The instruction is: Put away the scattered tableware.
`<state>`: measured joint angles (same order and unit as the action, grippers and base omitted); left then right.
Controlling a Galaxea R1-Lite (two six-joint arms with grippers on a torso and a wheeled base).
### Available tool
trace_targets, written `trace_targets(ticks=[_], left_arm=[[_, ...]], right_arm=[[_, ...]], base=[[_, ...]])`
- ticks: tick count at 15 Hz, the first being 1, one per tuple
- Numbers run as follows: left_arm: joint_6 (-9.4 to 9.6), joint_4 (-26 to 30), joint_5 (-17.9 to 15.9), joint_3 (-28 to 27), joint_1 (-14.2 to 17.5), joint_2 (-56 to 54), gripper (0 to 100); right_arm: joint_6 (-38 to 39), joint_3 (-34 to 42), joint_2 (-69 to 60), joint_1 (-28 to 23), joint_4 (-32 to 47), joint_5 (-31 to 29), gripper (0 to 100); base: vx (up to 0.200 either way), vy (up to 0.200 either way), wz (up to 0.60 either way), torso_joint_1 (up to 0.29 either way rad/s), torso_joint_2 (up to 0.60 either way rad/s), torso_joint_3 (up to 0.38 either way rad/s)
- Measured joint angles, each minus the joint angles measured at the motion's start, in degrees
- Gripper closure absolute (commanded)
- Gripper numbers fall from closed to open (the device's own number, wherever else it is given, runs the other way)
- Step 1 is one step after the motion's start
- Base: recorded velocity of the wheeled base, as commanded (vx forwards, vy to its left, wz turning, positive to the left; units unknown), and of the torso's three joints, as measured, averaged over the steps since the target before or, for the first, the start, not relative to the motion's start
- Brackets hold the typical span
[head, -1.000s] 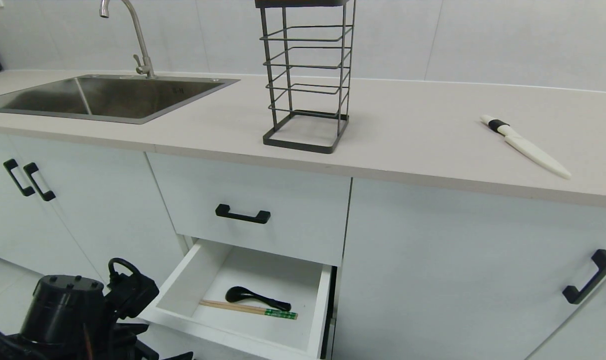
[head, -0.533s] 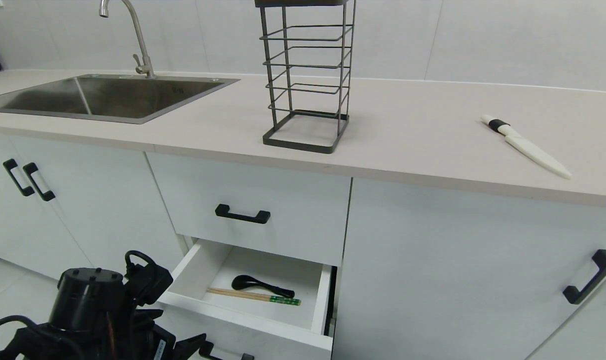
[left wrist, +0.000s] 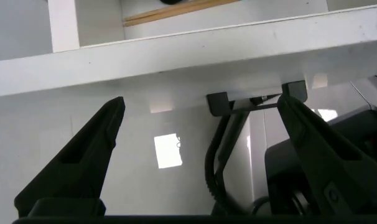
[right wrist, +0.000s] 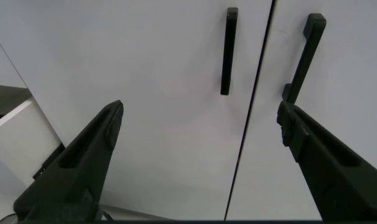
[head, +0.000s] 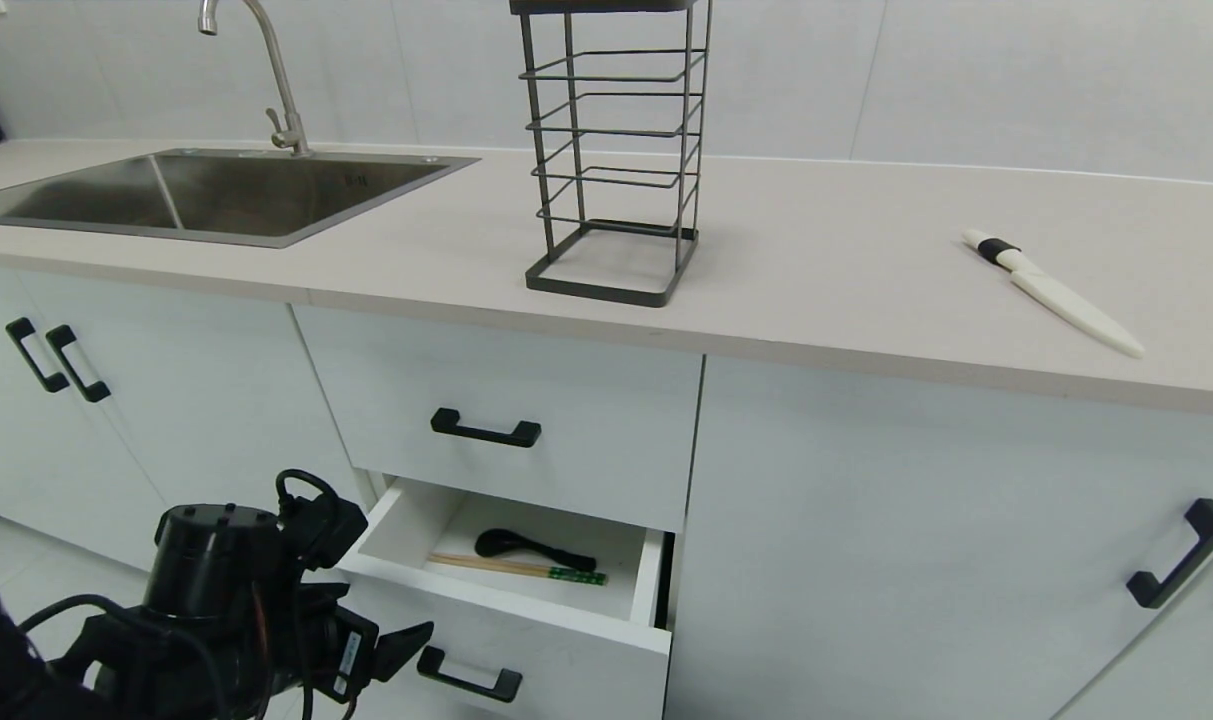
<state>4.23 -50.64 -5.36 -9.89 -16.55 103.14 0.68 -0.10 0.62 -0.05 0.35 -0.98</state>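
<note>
The lower drawer (head: 566,640) stands partly open below the counter. Inside it lie a black spoon (head: 531,548) and a pair of wooden chopsticks (head: 516,569). My left gripper (left wrist: 202,107) is open right at the drawer front, its fingers on either side of the black drawer handle (left wrist: 257,102); I cannot tell whether it touches. In the head view that gripper's fingertip (head: 408,640) is beside the handle (head: 468,680). A white knife (head: 1051,292) with a black band lies on the counter at the right. My right gripper (right wrist: 201,112) is open and holds nothing, facing white cabinet doors.
A tall black wire rack (head: 616,150) stands mid-counter, with a steel sink (head: 216,190) and tap at the left. A shut drawer (head: 486,432) sits above the open one. Two black door handles (right wrist: 229,50) face the right gripper.
The lower drawer has slid inward and shows less of its inside. My left gripper moved forward and right, up to the drawer front.
</note>
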Motion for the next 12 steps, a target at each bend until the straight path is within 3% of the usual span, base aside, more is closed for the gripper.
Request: trace_targets(ticks=[6, 12], left_arm=[[0.09, -4.0, -0.2, -4.6, 2.3, 4.5, 0], [0.09, -4.6, -0.2, -9.1, 2.6, 8.0, 0]], right_arm=[[0.0, 0.0, 0.0, 0.0, 0.0, 0.0, 0], [0.0, 0.0, 0.0, 0.0, 0.0, 0.0, 0]], base=[[0.000, 0.000, 0.00, 0.000, 0.00, 0.000], [0.000, 0.000, 0.00, 0.000, 0.00, 0.000]])
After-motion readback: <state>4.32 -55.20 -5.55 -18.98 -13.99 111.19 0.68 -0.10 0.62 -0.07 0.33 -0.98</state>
